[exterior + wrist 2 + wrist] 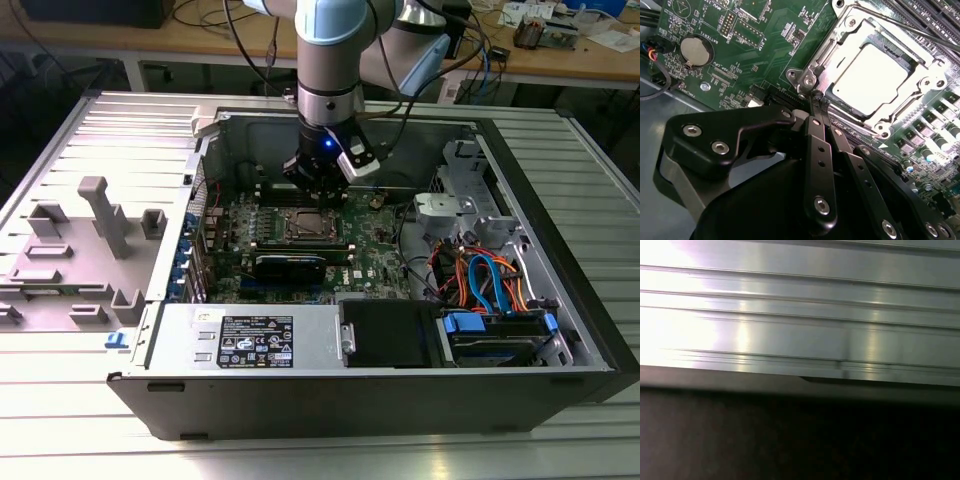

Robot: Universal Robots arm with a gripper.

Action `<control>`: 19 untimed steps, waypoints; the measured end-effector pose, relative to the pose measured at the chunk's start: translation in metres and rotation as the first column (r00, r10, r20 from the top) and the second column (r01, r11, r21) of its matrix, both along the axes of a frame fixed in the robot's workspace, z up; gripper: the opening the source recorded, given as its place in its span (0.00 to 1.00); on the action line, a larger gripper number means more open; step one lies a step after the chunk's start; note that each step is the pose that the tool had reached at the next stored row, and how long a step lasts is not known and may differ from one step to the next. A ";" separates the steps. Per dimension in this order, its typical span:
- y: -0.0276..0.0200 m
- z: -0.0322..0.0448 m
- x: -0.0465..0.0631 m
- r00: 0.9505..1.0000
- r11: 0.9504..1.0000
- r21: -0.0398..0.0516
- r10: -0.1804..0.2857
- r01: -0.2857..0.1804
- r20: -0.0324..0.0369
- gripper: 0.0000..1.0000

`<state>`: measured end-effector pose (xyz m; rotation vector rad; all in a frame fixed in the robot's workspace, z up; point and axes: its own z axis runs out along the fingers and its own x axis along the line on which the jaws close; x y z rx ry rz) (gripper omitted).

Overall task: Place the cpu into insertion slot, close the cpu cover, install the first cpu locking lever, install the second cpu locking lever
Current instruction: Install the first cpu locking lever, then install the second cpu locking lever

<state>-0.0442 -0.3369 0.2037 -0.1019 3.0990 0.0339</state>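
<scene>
As seen in the second wrist view, the black fingers [818, 107] are brought together with their tips pinched at the corner of the socket, on or against a thin wire lever end; what exactly is gripped, if anything, cannot be told. Just beyond the tips, the cpu [870, 75] is seated flat in the insertion slot [879, 131], and the cpu cover [852, 31] is laid down around it as a silver frame. A round coin battery [696, 51] is set on the green circuit board [765, 45], well apart from the socket. In the exterior view, the gripper [318, 190] is lowered into the open computer case [380, 390], directly over the socket [305, 224]. Behind the case, a wooden surface [560, 60] with cables is noted.
</scene>
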 end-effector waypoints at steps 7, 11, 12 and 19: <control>-0.0004 0.0034 0.000 1.000 1.000 0.000 0.000 0.000 0.000 0.11; -0.0025 0.0037 0.000 1.000 1.000 -0.001 0.000 0.000 0.000 0.11; -0.0024 0.0037 0.001 1.000 1.000 -0.001 -0.001 0.001 0.000 0.11; -0.0024 0.0037 0.001 1.000 1.000 -0.001 -0.001 0.001 0.000 0.11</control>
